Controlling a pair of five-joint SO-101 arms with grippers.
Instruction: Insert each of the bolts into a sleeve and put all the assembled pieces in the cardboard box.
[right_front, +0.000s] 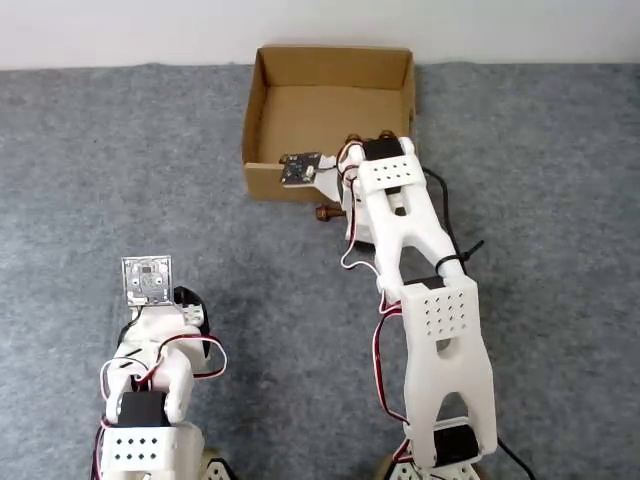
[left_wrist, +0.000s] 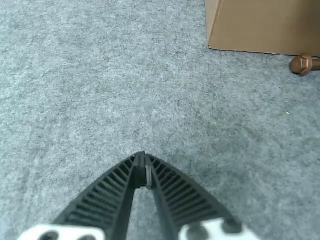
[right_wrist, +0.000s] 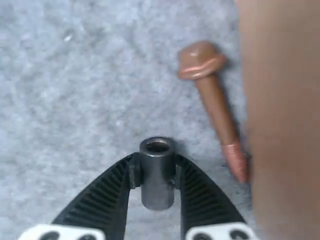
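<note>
An open cardboard box (right_front: 330, 110) stands at the back of the grey mat; its front wall (right_wrist: 280, 120) is close beside my right gripper (right_wrist: 156, 172). That gripper is shut on a dark metal sleeve (right_wrist: 157, 170), lying on its side with its bore facing left. A brown bolt (right_wrist: 212, 100) lies on the mat along the box's front wall, head away from the gripper; its head (right_front: 324, 212) peeks out beside the right arm in the high view, and the bolt (left_wrist: 302, 64) also shows in the left wrist view. My left gripper (left_wrist: 141, 162) is shut and holds nothing, low at the front left.
The grey mat (right_front: 120, 160) covers the whole table. The right arm (right_front: 420, 270) stretches from the front edge up to the box front. The box corner (left_wrist: 212, 30) lies far ahead of the left gripper.
</note>
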